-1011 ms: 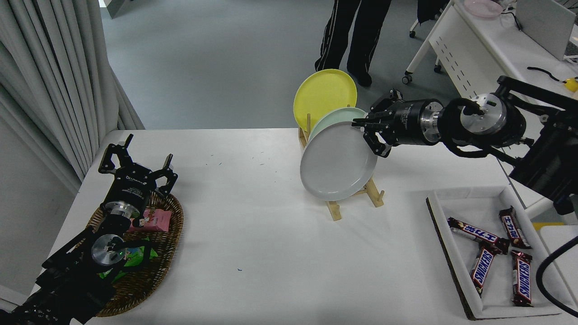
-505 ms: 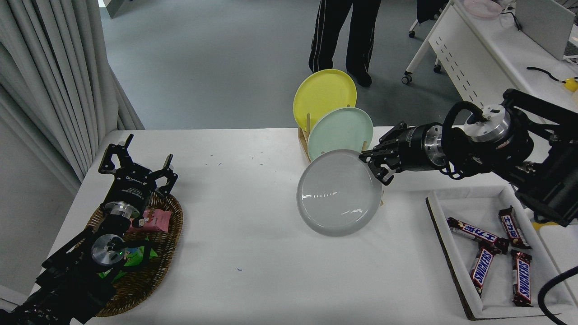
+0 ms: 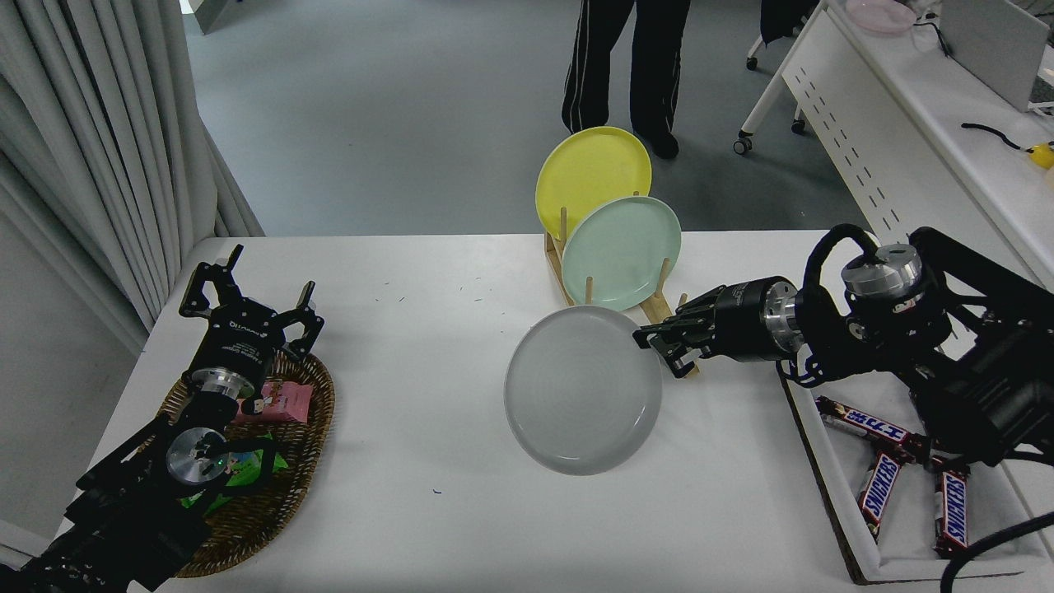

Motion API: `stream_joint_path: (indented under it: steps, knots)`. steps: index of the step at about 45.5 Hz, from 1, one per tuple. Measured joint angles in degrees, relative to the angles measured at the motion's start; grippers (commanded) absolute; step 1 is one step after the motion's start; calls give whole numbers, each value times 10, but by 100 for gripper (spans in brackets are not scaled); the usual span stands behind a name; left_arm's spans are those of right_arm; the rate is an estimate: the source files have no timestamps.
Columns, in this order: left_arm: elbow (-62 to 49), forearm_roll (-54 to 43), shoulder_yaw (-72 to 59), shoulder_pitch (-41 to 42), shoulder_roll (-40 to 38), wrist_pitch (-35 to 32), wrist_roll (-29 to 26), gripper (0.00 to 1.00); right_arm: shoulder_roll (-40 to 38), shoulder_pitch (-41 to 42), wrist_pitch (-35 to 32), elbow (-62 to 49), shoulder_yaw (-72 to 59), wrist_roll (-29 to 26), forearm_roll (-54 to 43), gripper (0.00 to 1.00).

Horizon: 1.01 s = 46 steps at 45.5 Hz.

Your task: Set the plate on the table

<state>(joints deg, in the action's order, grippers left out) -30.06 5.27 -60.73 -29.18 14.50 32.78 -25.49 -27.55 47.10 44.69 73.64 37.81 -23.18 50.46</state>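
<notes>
The light grey plate (image 3: 582,389) is held nearly flat, low over the middle of the white table (image 3: 461,511), in front of the wooden rack (image 3: 655,303). My right gripper (image 3: 656,347) is shut on the plate's right rim and comes in from the right. I cannot tell whether the plate touches the tabletop. My left gripper (image 3: 247,288) is open and parked at the left, just beyond the wicker basket (image 3: 305,461).
The rack holds a mint green plate (image 3: 622,251) and a yellow plate (image 3: 591,179) upright behind it. A white tray (image 3: 823,461) with candy bars stands at the right. The basket holds snack packets. A person's legs (image 3: 626,66) stand beyond the table. A perforated white desk (image 3: 873,123) is at the back right.
My right gripper has lifted the grey plate out of the rack and carried it forward, down and left, tipping it from upright to nearly flat. The left arm has not moved.
</notes>
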Motion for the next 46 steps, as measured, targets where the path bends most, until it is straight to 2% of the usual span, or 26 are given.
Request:
stream_joint_path:
  steps: [21, 35, 46]
  knots:
    - [0, 0, 0, 0, 0, 0, 0, 100, 51, -74, 3, -37, 17, 55, 17, 0]
    - [0, 0, 0, 0, 0, 0, 0, 100, 112, -92, 3, -91, 22, 85, 41, 0]
    - [0, 0, 0, 0, 0, 0, 0, 100, 130, -97, 3, -127, 25, 96, 49, 0]
